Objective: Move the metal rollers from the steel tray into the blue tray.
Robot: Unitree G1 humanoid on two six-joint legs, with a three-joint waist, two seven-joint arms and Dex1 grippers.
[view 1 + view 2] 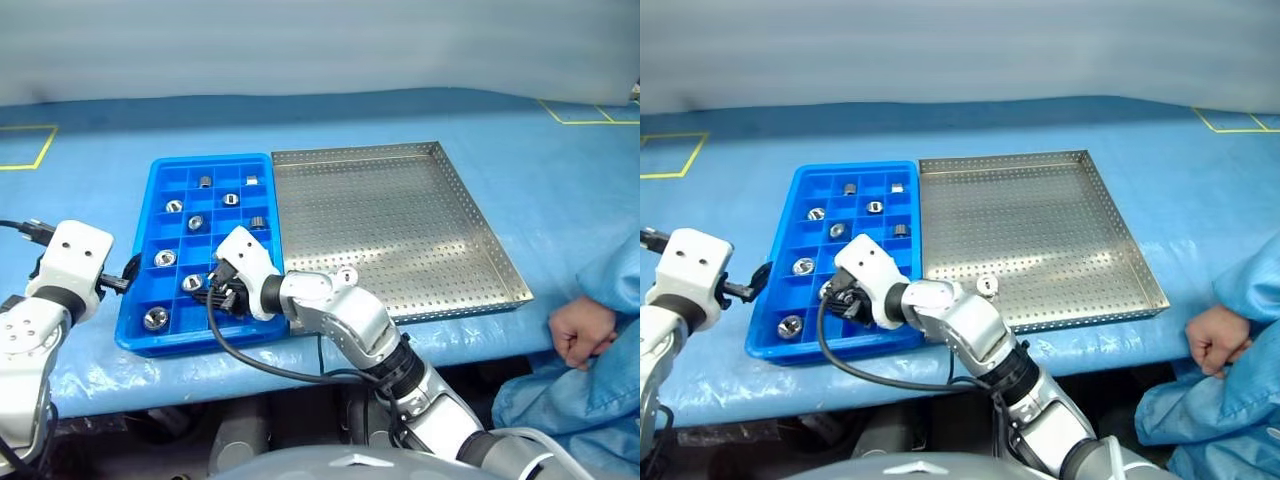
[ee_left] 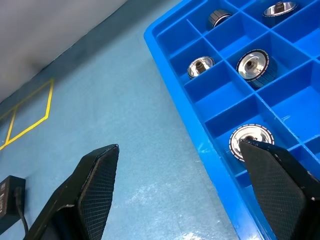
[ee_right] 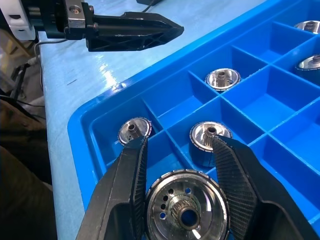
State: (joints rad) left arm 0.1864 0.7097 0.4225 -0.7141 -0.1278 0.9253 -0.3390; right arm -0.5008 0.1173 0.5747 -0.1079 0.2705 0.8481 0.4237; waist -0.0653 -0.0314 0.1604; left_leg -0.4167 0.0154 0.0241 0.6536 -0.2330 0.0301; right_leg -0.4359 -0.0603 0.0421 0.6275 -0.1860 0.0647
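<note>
1. The task looks close to its end. The steel tray (image 1: 400, 230) beside the right hand (image 3: 181, 165) carries only one metal roller (image 1: 987, 286), near its front rim, just next to the right forearm.
2. The blue tray (image 1: 135, 335) already has about nine rollers, each in its own compartment; I count them in the head views, so one more or less is possible.
3. The right hand hangs over the near end of the blue tray and pinches one more roller (image 3: 186, 207) between its two fingers. This roller is not yet set down.
4. Just below and ahead of these fingers are two filled compartments; an empty one lies close to them, so I judge the release must go there.
5. The held roller is a short cylinder. Its axis with the central hole runs along the fingers, and one flat face points back toward the wrist.
6. The left hand (image 2: 185, 192) is spread wide and empty, outside the left wall of the blue tray, over the blue surface (image 1: 100, 150).
</note>
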